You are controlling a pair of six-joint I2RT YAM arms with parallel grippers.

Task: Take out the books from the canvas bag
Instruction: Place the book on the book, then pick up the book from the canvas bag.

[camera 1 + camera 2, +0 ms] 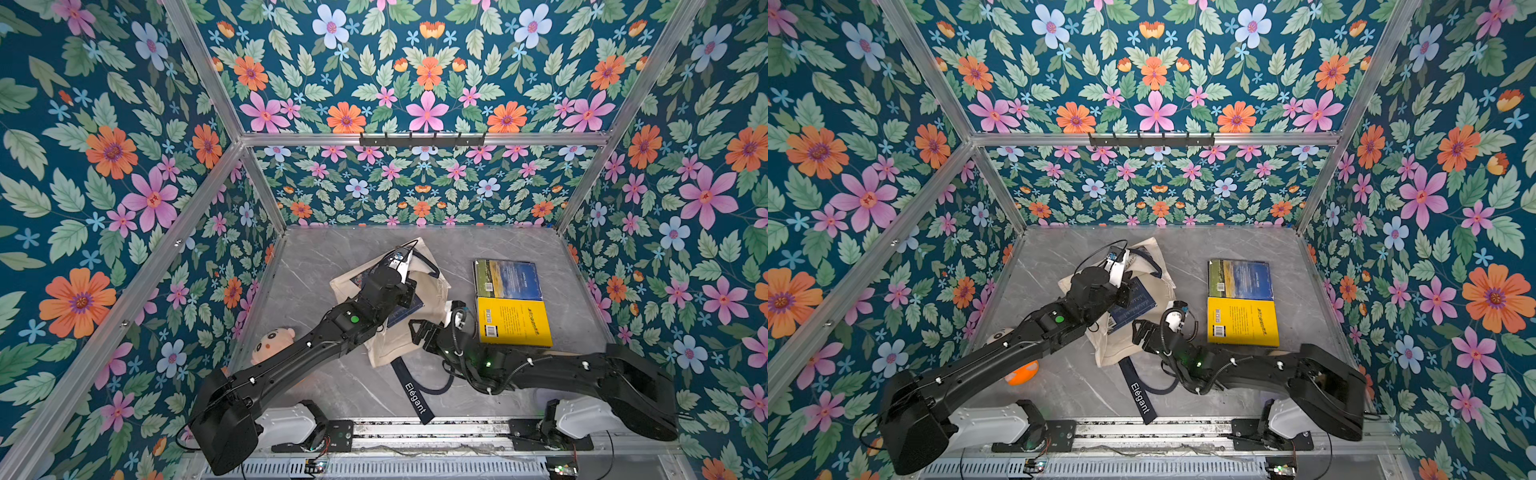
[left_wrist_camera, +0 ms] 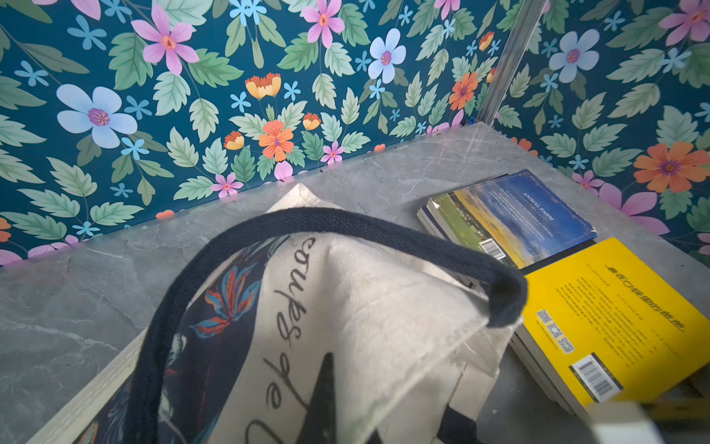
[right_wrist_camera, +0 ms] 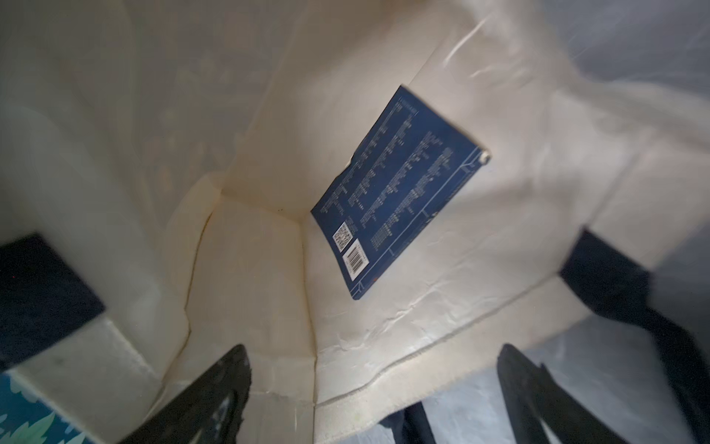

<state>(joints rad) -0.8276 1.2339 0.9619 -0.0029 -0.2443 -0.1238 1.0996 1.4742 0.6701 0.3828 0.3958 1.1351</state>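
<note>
The canvas bag (image 1: 432,291) (image 1: 1158,286) lies on its side mid-table, mouth toward the front. My left gripper (image 1: 409,287) (image 2: 353,415) is shut on the bag's upper cloth and holds it raised, the navy handle (image 2: 345,226) arching over. My right gripper (image 1: 417,334) (image 3: 370,351) stands open at the bag's mouth, touching nothing. One dark blue book (image 3: 399,192) (image 1: 405,318) lies flat inside the bag. Outside, to the right, a landscape-cover book (image 1: 507,278) (image 2: 511,219) and a yellow book (image 1: 513,322) (image 2: 614,315) rest on other books.
A pink plush doll (image 1: 272,343) lies under my left arm at the left wall, with an orange ball (image 1: 1021,372) near it. The navy strap reading Elegant (image 1: 415,399) trails to the front rail. Floral walls close three sides.
</note>
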